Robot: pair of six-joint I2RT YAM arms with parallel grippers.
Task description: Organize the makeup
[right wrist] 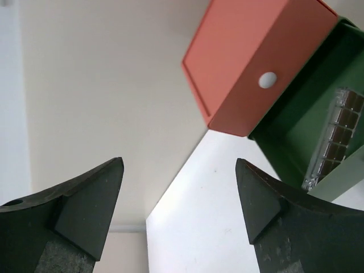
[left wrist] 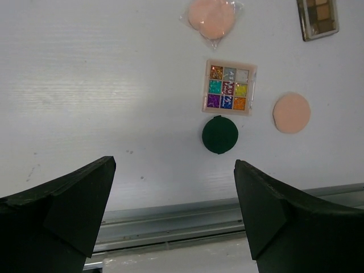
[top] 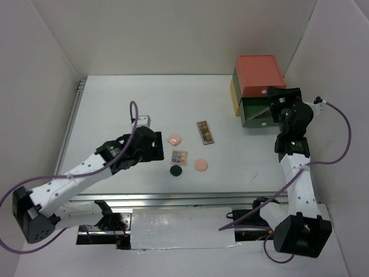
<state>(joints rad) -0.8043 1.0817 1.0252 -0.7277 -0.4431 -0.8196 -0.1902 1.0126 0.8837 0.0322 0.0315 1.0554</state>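
Holds right end effector [right wrist: 179, 213] apart, empty, beside green drawer [right wrist: 284, 149] with long palette [right wrist: 335, 136] inside. Holds left end effector [left wrist: 173, 213] wide apart, left of square palette [left wrist: 228, 87].

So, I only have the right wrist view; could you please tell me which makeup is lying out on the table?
Observer: Five pieces: a long brownish palette, a pink compact, a square multicolour palette, a peach compact and a dark-green compact, all near the middle of the table.
Operator: Thank you. And the other arm?
Observer: The left tool hangs open and empty, just left of that cluster.
Operator: And whereabouts is my arm?
Observer: It reaches to the far right corner, where the drawer box stands.
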